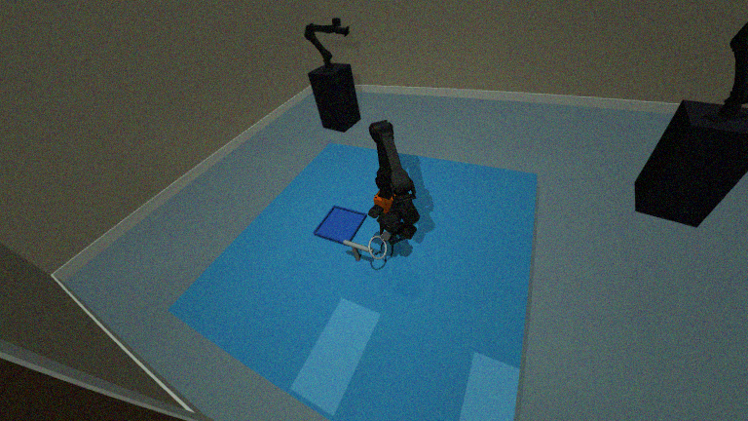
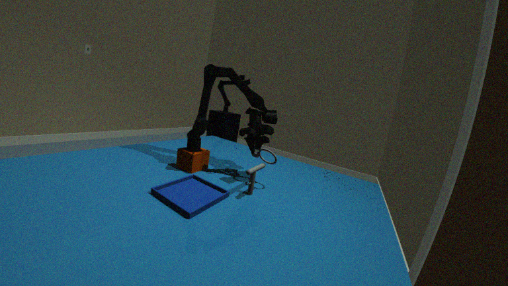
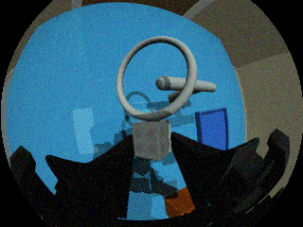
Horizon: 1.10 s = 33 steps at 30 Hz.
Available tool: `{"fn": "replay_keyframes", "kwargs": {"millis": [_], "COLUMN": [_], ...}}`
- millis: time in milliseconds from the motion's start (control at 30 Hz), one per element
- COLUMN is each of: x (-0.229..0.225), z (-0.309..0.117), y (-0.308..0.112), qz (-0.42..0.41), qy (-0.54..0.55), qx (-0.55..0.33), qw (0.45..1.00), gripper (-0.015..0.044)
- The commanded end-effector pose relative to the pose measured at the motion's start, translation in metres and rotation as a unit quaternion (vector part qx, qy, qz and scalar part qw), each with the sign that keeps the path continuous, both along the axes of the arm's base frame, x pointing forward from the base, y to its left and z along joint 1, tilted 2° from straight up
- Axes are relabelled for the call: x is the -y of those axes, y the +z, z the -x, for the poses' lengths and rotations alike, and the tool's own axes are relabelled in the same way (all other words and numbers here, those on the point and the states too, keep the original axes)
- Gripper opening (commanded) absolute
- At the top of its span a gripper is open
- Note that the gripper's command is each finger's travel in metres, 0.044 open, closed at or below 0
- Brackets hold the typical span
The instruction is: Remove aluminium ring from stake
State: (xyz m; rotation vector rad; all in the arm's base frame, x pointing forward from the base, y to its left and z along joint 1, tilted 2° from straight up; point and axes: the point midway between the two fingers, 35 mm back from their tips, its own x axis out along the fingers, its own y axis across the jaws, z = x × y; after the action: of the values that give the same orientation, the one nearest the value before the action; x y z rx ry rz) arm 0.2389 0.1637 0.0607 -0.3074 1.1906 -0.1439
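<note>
My gripper (image 1: 385,235) (image 2: 256,153) (image 3: 151,138) pinching tab (image 1: 385,236) (image 2: 256,151) (image 3: 151,139) of ring (image 1: 370,247) (image 2: 276,160) (image 3: 121,96); ring sticks out tilted beyond fingertips, up by the stake's cross-bar (image 1: 355,246) (image 2: 256,168) (image 3: 191,85), looks off it. Key relation: tray (image 1: 323,237) (image 2: 170,204) (image 3: 198,130) lies on arm-base side of stake (image 1: 356,254) (image 2: 251,183) (image 3: 176,96), ring w/ me at bar's far end from it. Next, prob.: swing toward tray w/ clearance over bar, then level ring; risk = snagging bar.

The round, pale grey aluminium ring (image 1: 386,248) (image 2: 276,159) (image 3: 191,71) is off the stake, tilted in the air, its blocky welded tab (image 1: 385,236) (image 2: 257,152) (image 3: 151,139) gripped. The grey steel T-shaped stake (image 1: 357,254) (image 2: 251,184) (image 3: 204,86) stands upright beside the square, low-walled blue tray (image 1: 340,224) (image 2: 189,194) (image 3: 213,130), which lies flat, nearer the blue mat's left edge than its right in the top view.
</note>
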Motion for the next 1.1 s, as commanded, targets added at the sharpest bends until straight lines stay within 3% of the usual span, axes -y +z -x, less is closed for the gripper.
{"fn": "replay_keyframes", "kwargs": {"millis": [0, 1067], "x": [-0.002, -0.006], "z": [-0.003, -0.024], "y": [0.011, 0.036], "qz": [-0.004, -0.005], "qy": [-0.001, -0.001], "qx": [0.008, 0.008], "qw": [1.000, 1.000], "gripper": [0.0000, 0.0000]}}
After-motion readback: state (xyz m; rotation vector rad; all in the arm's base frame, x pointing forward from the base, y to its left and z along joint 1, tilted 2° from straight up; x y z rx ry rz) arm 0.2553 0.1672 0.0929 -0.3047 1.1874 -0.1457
